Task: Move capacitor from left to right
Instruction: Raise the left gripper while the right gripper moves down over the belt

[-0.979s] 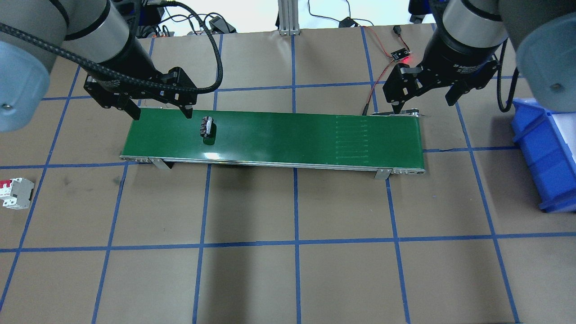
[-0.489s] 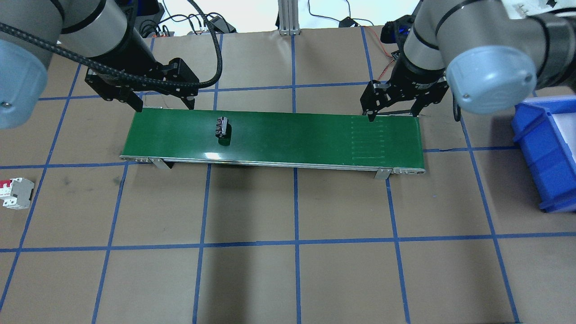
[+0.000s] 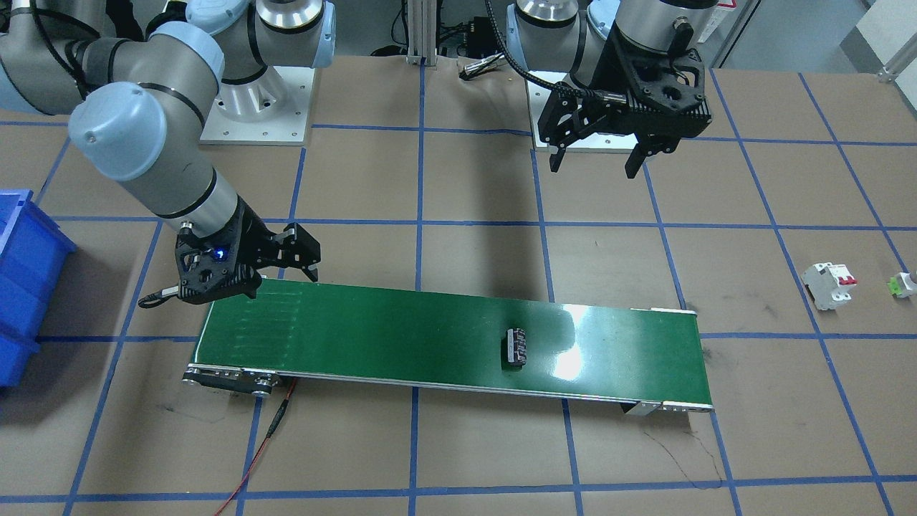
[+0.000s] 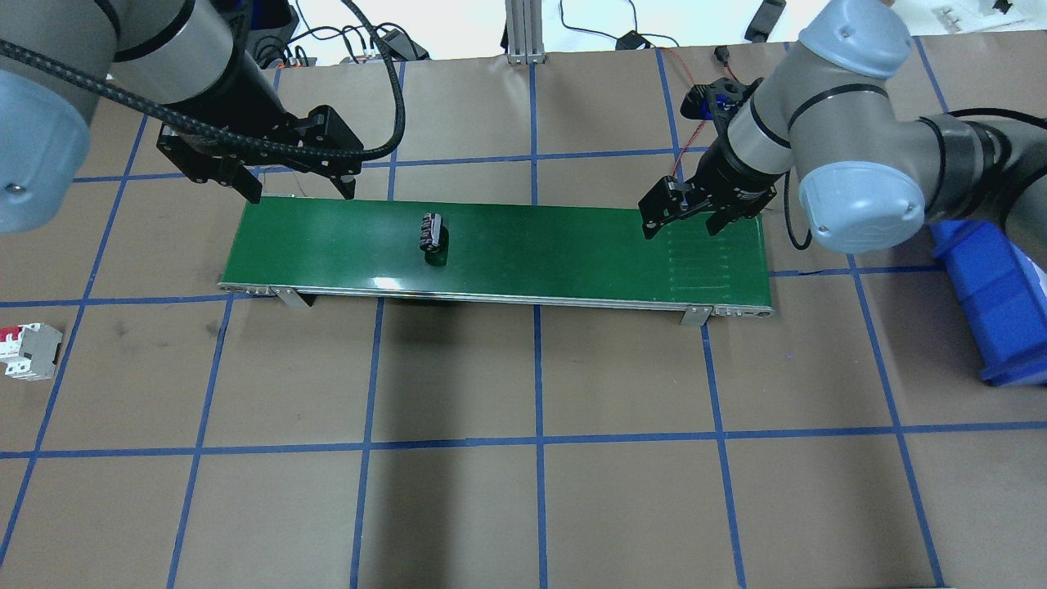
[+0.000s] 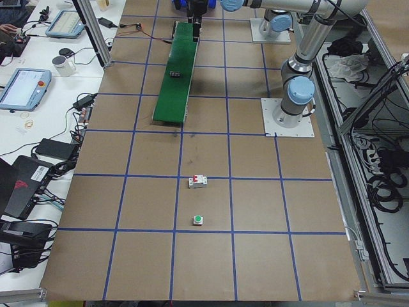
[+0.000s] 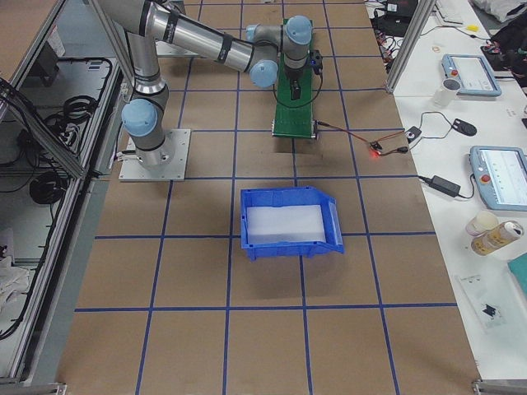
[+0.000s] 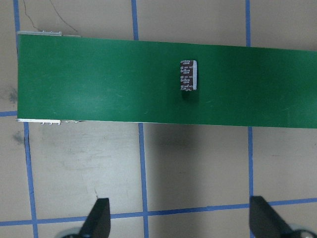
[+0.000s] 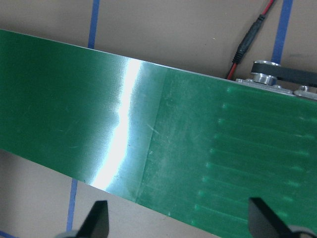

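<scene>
The capacitor (image 4: 432, 231), a stubby dark cylinder with a pale striped band, lies on its side on the green conveyor belt (image 4: 556, 245), left of the belt's middle. It also shows in the front view (image 3: 516, 346) and in the left wrist view (image 7: 188, 75). My left gripper (image 4: 303, 195) is open and empty, raised behind the belt's left end. My right gripper (image 4: 683, 231) is open and empty, low over the belt's right end. The right wrist view shows only bare belt (image 8: 74, 99).
A white circuit breaker (image 4: 29, 350) with red switches lies on the table at the far left, and a small green-and-white part (image 3: 901, 284) lies beyond it. A blue bin (image 4: 994, 286) stands at the right. A red wire (image 3: 265, 437) runs from the belt's right end.
The capacitor has travelled to the right along the belt. My right arm has swung in and come down over the belt's right end. My left gripper has pulled back slightly.
</scene>
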Robot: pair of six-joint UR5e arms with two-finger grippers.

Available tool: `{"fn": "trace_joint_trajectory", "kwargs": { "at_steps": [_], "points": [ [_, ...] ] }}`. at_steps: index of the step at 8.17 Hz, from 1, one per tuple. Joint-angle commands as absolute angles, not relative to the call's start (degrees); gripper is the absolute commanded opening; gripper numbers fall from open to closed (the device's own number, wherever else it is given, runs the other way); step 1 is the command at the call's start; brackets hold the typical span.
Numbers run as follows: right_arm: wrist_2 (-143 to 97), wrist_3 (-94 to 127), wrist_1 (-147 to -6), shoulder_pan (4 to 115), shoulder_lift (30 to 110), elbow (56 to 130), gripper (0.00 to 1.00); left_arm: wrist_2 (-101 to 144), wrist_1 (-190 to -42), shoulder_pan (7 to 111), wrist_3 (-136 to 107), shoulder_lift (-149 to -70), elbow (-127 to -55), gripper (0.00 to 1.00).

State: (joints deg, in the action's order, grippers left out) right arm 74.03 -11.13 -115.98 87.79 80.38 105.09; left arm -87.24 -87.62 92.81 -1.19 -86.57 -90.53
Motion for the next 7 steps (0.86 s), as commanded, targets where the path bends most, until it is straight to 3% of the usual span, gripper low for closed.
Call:
{"fn": "trace_joint_trajectory", "kwargs": {
  "at_steps": [1, 7],
  "points": [
    [68.3, -17.0, -116.4, 83.5, 79.3, 107.8, 1.00, -87.0, -87.7, 93.1, -1.0, -86.6, -90.6, 1.00],
    [69.2, -16.4, -114.9, 83.4, 73.8, 105.1, 1.00, -87.4, -88.0, 93.1, -0.9, -86.5, -90.5, 1.00]
  ]
}}
